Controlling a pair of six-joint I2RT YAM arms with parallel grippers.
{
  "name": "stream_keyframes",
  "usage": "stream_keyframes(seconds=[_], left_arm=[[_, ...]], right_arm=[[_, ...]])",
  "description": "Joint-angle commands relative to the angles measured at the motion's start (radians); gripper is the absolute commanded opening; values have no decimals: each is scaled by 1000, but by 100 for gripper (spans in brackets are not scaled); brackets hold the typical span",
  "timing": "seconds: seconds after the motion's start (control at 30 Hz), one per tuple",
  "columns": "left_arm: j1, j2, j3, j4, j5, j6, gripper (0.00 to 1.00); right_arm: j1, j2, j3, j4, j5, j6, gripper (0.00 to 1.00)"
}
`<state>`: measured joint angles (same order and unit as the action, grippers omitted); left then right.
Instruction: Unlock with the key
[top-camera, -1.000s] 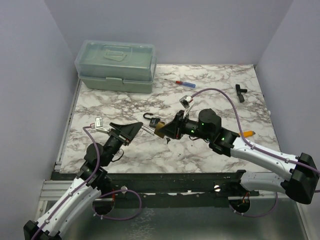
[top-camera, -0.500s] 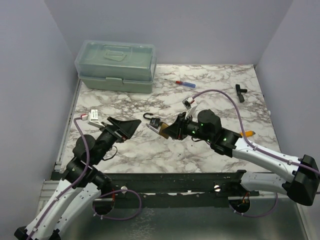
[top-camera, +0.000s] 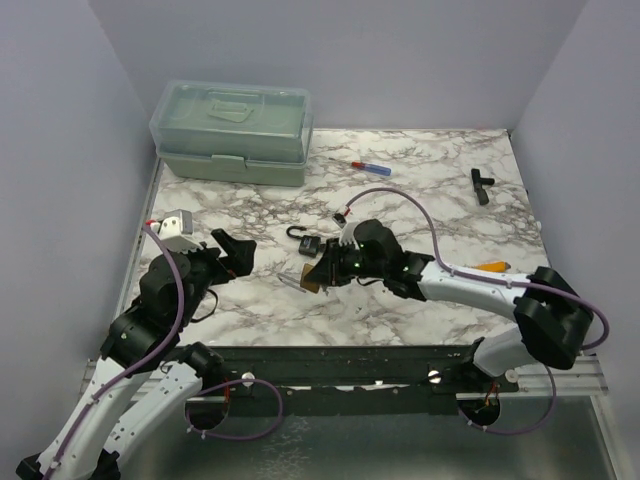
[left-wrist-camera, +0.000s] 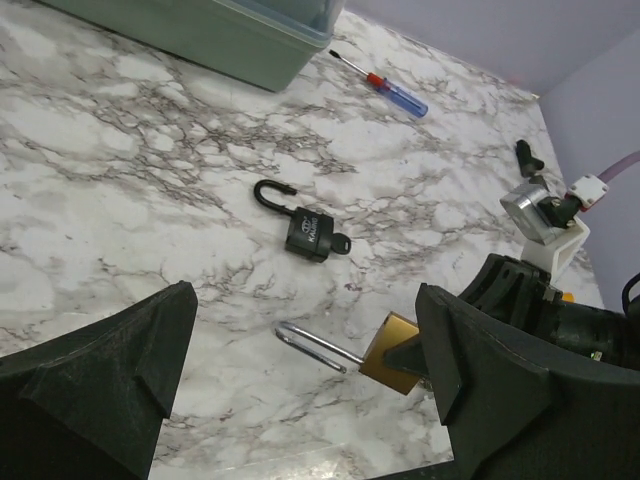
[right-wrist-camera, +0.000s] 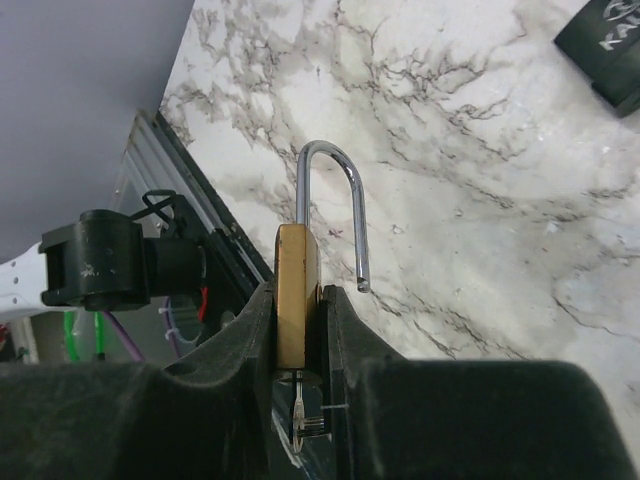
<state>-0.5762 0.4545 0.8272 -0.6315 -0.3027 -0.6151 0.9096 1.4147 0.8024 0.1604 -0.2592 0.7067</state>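
Observation:
A brass padlock (right-wrist-camera: 297, 300) is clamped flat between the fingers of my right gripper (right-wrist-camera: 297, 290). Its steel shackle (right-wrist-camera: 330, 195) stands sprung open, the free end clear of the body. A small key (right-wrist-camera: 301, 418) pokes out of the padlock's underside, between the fingers. From above, the right gripper (top-camera: 322, 272) holds the brass padlock (top-camera: 312, 277) just above the table's middle front. My left gripper (top-camera: 232, 252) hangs open to its left, apart from it. In the left wrist view the left gripper (left-wrist-camera: 305, 300) frames the brass padlock (left-wrist-camera: 393, 352) and its shackle (left-wrist-camera: 315, 345).
A black padlock (top-camera: 305, 242) lies on the marble table (top-camera: 430, 210) just behind the brass one. A green toolbox (top-camera: 232, 130) stands at the back left. A red-and-blue screwdriver (top-camera: 362, 166), a black fitting (top-camera: 481, 185) and an orange piece (top-camera: 492, 267) lie around.
My left gripper has drawn back to the left, away from the brass padlock, with its jaws wide. My right gripper has carried the padlock a little left and toward the near edge.

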Motion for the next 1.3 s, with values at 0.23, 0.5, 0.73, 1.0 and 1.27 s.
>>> stream_keyframes(seconds=[0.23, 0.5, 0.73, 1.0, 1.27], left_arm=[[4, 8, 2, -27, -29, 104, 98], [5, 15, 0, -27, -30, 106, 98], [4, 10, -2, -28, -39, 104, 98], [4, 12, -1, -28, -42, 103, 98], [4, 14, -2, -28, -44, 101, 98]], right_arm=[[2, 304, 170, 280, -195, 148, 0], [-13, 397, 160, 261, -53, 136, 0], [-52, 413, 92, 278, -3, 113, 0], [-73, 430, 63, 314, -15, 106, 0], [-92, 437, 44, 334, -28, 119, 49]])
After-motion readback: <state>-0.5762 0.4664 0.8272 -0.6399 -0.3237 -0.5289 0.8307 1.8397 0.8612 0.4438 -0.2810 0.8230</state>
